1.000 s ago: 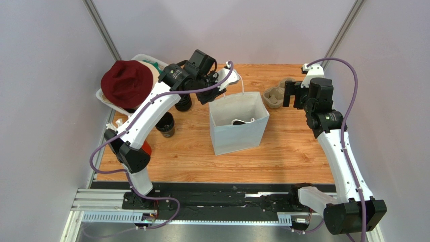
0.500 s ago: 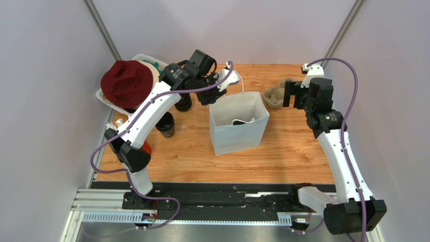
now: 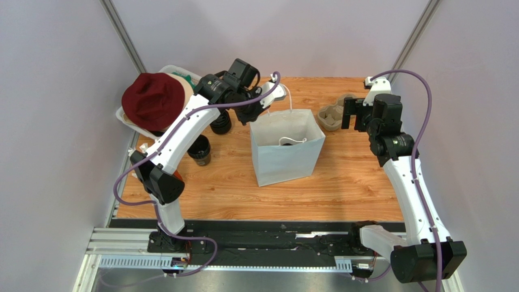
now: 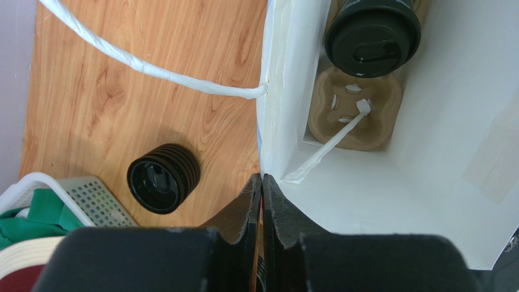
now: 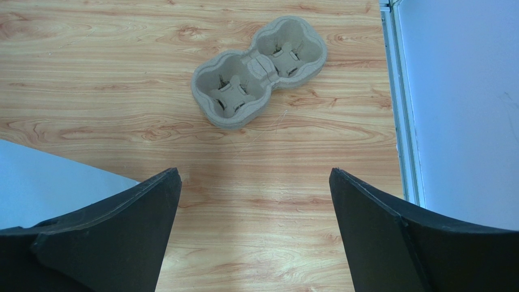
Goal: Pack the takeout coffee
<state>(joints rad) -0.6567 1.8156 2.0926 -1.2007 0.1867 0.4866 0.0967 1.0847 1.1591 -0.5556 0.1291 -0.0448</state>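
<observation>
Left hand point(image 4: 262, 185) clamps the far rim of the bag point(image 3: 286, 164), its fingers pressed together on the paper edge. The grip appears meant to hold the mouth open and the bag steady for loading.

Below and ahead of that hand, on the bag's floor, a tray point(image 4: 341, 125) carries a lidded cup point(image 4: 373, 36) in its far cell. The nearer cell looks empty, with the tip of a fallen handle point(image 4: 329, 141) lying across it. That free cell is likely why the bag is held open.

A second dark cup point(image 3: 200, 151), seemingly the coffee left to pack, stands outside the bag on the tabletop point(image 5: 91, 91). It sits well to the left hand's left and back toward the arm bases, just beside the left arm. Whether it has a lid cannot be told from above.

A stack of lids point(image 4: 163, 185) rests on the wood just to the left of the hand, near the bag wall but apart from it.

Right hand point(image 5: 254, 176) hangs with its fingers spread wide, holding and touching nothing. A spare tray point(image 5: 259, 70) lies ahead of it and a corner of the bag is at its left, a pose that reads as waiting its turn.
</observation>
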